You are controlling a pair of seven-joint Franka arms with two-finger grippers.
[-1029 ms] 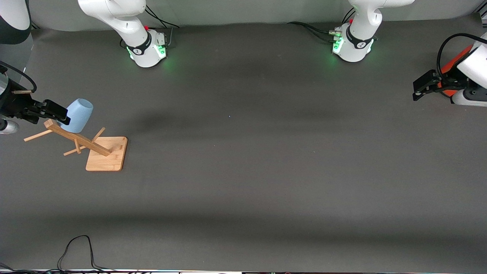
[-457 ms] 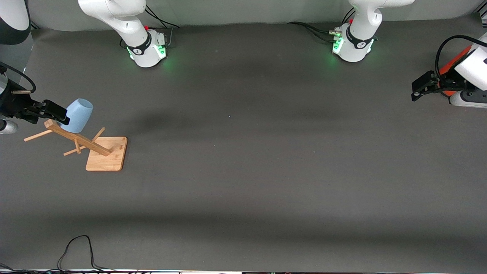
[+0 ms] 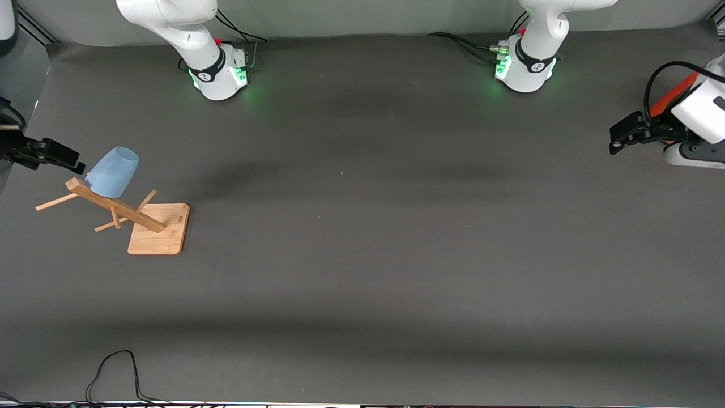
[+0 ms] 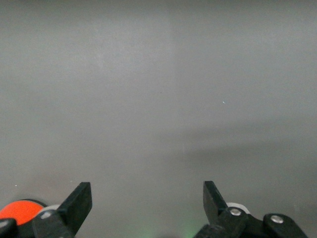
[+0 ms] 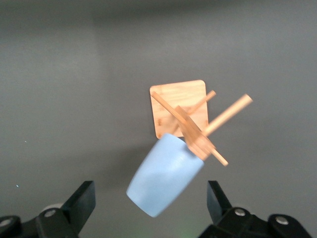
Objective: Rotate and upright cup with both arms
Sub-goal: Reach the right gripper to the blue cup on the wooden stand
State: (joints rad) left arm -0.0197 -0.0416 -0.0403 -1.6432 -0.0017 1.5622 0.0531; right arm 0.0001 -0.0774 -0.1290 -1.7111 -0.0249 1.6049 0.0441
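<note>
The cup (image 3: 112,172) hangs on the wooden rack (image 3: 122,211) near the table's right-arm edge. Right tool (image 3: 56,154) and left tool (image 3: 626,135): fingers apart, empty. Risk: a misaligned grasp tips the rack.

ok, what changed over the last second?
The right gripper, jaws open, backed away from the pale-blue tapered plastic cup toward the right arm's end of the table, leaving it hung mouth-down on a peg of the wooden peg rack. The left gripper, open and empty, drifted slightly. Cup and rack stayed put.
</note>
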